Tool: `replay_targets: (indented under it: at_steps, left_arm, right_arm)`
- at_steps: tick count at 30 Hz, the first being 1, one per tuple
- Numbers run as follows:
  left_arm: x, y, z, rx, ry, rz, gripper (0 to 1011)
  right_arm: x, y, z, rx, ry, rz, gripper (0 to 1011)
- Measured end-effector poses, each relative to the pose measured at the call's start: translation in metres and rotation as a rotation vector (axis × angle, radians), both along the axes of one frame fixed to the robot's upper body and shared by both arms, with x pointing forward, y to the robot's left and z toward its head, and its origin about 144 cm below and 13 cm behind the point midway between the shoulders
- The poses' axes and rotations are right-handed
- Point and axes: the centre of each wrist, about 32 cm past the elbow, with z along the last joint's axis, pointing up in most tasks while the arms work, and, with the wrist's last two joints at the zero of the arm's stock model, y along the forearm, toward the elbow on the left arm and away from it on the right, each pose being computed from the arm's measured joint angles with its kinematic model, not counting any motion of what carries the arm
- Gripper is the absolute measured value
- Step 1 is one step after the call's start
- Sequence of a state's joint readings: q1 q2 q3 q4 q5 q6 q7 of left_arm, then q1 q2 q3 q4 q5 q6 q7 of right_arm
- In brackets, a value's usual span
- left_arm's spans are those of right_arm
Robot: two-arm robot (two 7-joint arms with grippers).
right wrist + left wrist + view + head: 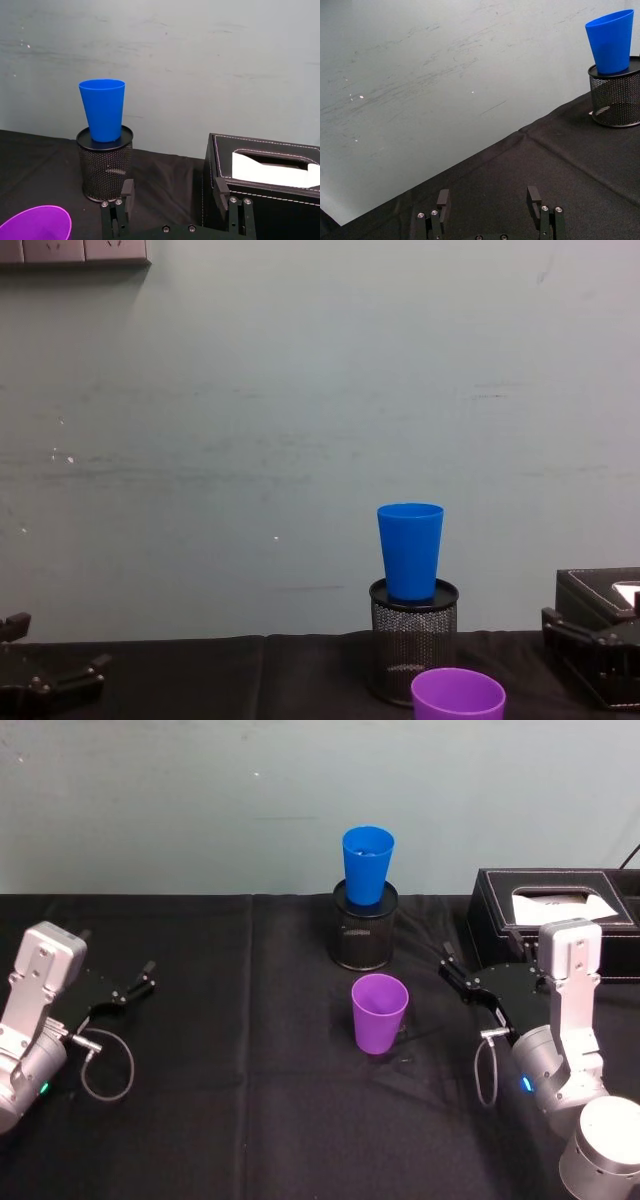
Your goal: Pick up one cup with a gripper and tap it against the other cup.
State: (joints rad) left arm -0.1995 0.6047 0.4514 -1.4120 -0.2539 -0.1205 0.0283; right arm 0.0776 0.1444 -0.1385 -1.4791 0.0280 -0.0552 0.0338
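Observation:
The purple cup (379,1012) stands upright on the black cloth in the middle of the table, with its rim also at the right wrist view's corner (37,225) and in the chest view (458,697). Behind it the blue cup (367,865) stands upright on top of an upturned black mesh holder (364,935). My right gripper (446,963) hovers open and empty to the right of the purple cup, apart from it, its fingers (127,187) spread wide. At the far left my left gripper (140,980) hovers open and empty (488,197), with the blue cup (612,42) far off.
A black tissue box (555,915) with white tissue sits at the back right, close behind the right gripper. A pale wall runs along the table's rear edge. Black cloth (250,1120) covers the table, bare between the left gripper and the cups.

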Motion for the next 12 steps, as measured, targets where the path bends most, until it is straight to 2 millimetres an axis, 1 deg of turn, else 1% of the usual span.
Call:
replay_targets:
  at_steps: [12]
  left_arm:
    - [0.0000,0.0000,0.0000,0.000,0.000,0.000,1000]
  right_arm:
    - [-0.0003,0.0003,0.0015,0.003,0.000,0.009,1002]
